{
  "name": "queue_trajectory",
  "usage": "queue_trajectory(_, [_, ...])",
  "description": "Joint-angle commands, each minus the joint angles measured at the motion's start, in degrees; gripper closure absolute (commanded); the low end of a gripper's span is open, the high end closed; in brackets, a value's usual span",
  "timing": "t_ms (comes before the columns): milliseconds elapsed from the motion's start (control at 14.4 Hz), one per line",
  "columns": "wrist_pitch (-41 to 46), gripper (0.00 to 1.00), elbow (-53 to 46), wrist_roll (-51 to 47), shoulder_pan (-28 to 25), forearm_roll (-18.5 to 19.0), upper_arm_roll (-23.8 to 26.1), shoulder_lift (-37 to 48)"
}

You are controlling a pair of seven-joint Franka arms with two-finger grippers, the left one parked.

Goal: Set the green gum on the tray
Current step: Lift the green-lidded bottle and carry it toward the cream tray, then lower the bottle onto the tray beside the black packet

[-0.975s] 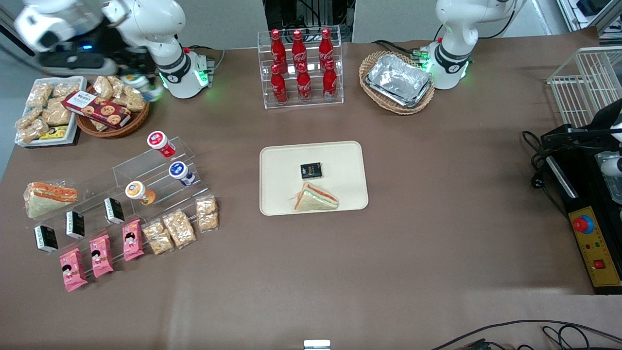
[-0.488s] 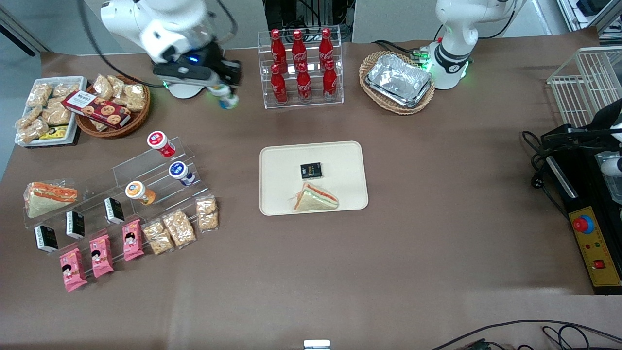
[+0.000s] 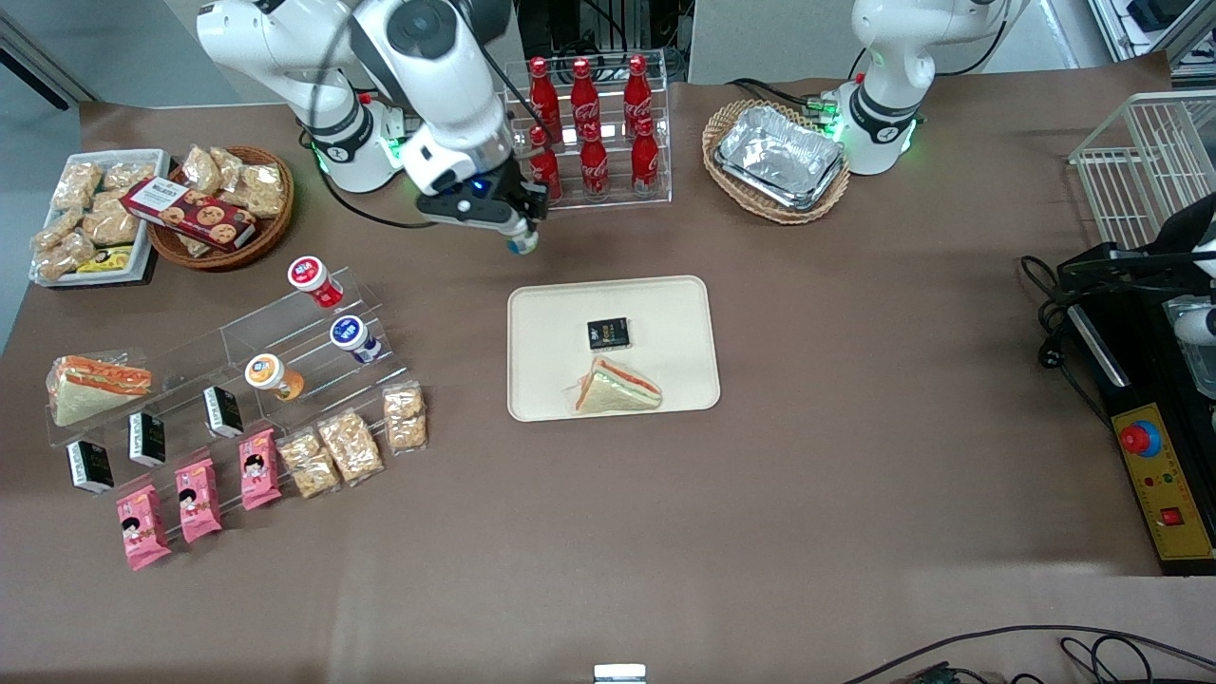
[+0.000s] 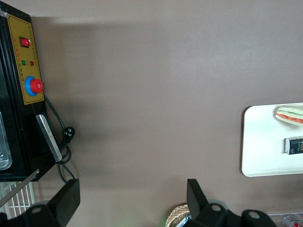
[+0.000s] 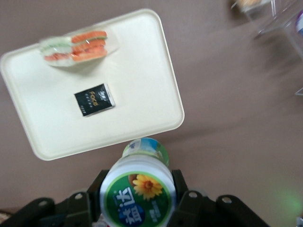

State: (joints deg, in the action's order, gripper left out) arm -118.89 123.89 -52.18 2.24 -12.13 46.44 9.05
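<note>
Brown table (image 3: 855,475); gripper (image 3: 521,237) clamped on the green gum (image 5: 138,191), above the table, near the tray (image 3: 665,313).

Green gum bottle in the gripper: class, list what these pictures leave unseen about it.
- Front view: the green gum is too small under the gripper to read.
- Right wrist view: its lid hides most of the body; the fingers' contact is covered.
- Neither view settles its height above the tray.
</note>
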Motion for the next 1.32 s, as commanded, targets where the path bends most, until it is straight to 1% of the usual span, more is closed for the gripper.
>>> queue_trajectory(0, [-13.1,1.0,8.3,-0.8,0.4,0.3,2.3,-5.1])
queue_trajectory(70, [-16.7,1.0,10.1,-0.8,0.4,0.9,2.4,-6.7])
queue_trajectory(139, [-20.0,1.0,11.2,-1.0,0.3,2.2,2.5,-9.3])
queue_trajectory(209, [-22.2,1.0,11.5,-1.9,0.3,4.6,2.4,-11.8])
queue_trajectory(348, [-24.4,1.0,11.4,-7.4,0.3,11.7,2.4,-15.9])
queue_trajectory(557, [-26.7,1.0,11.2,-17.1,0.0,24.3,2.4,-21.6])
queue_trajectory(697, [-28.1,1.0,11.1,-20.8,-0.1,29.3,2.3,-24.1])
queue_trajectory(836, [-29.6,1.0,10.9,-23.4,-0.1,33.3,2.1,-26.6])
queue_trajectory(1114, [-29.8,1.0,9.5,-29.6,-0.1,43.0,1.2,-30.6])
queue_trajectory(1254, [-29.8,1.0,9.4,-32.3,-0.1,47.0,1.1,-31.6])
